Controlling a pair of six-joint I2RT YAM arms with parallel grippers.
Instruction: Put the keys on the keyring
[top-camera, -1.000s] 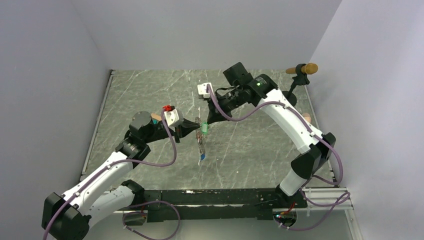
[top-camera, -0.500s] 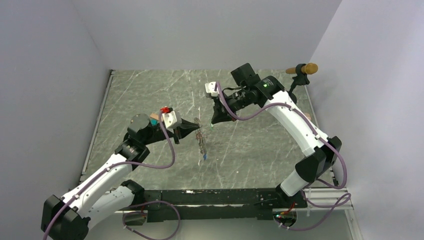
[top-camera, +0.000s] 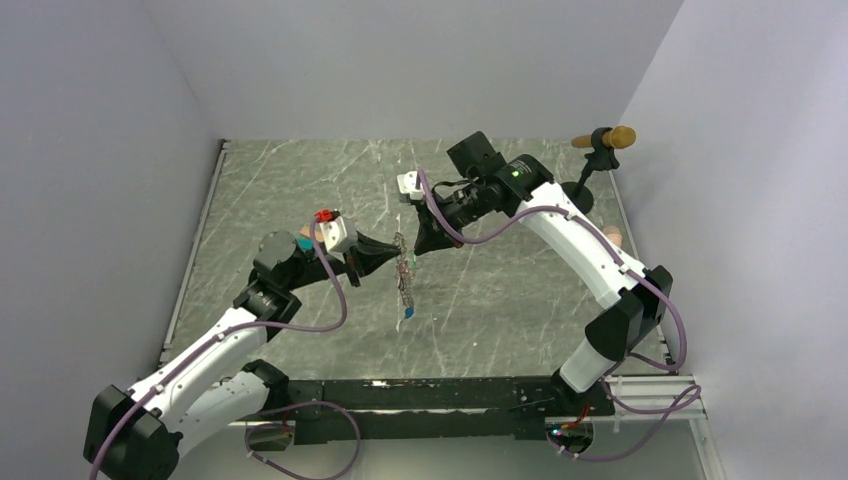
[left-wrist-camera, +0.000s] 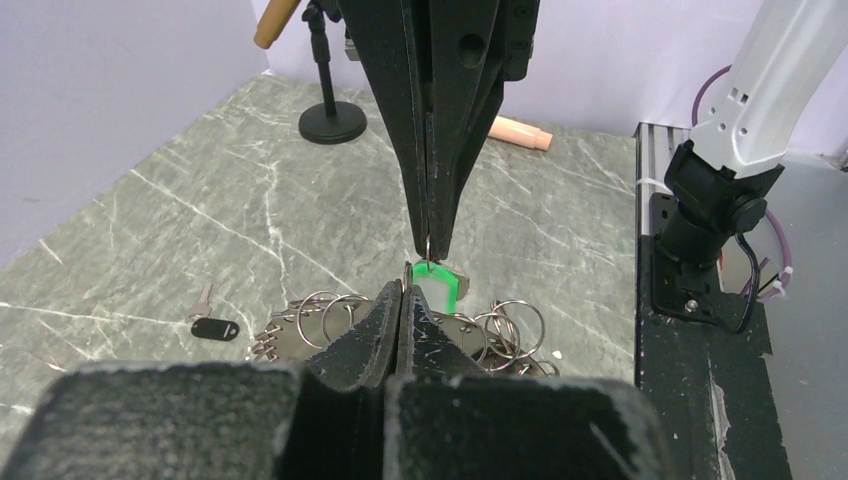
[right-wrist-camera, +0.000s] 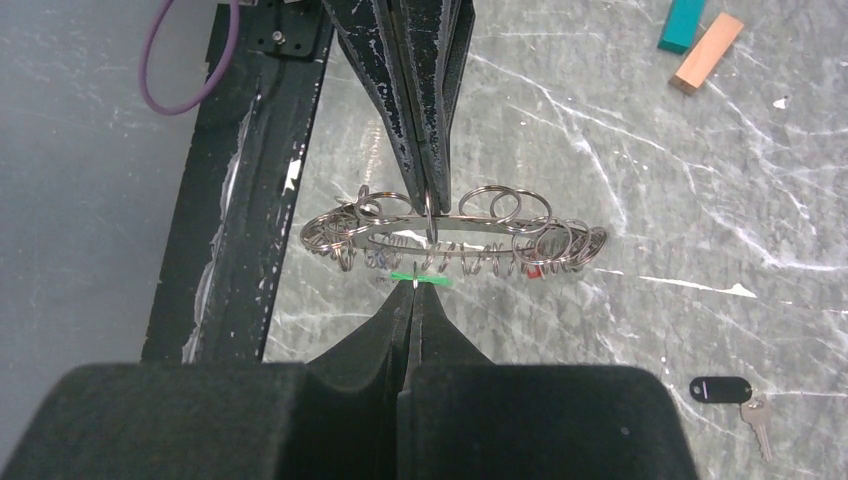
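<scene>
Above the marble table (top-camera: 300, 190), in mid-air between my two arms: my left gripper (left-wrist-camera: 402, 292) is clamped fully closed on a small split ring on the keyring (right-wrist-camera: 565, 245). It holds the big silver hoop, fringed with small split rings, clear of the surface. Facing it tip to tip, my right gripper (right-wrist-camera: 413, 292) is pinched tight on the green key (left-wrist-camera: 443, 283). It grips the small loop at the key's head, so the bright tag sits just beside the hoop's edge; I cannot tell whether the two touch. From overhead the keyring hangs edge-on between the two sets of fingertips, with the blue key (top-camera: 406, 314) at its lowest point. Down on the table, a black-tagged key (right-wrist-camera: 722, 388) lies well apart from the ring. A teal block (right-wrist-camera: 682, 25) and a tan block (right-wrist-camera: 708, 52) rest side by side farther off.
</scene>
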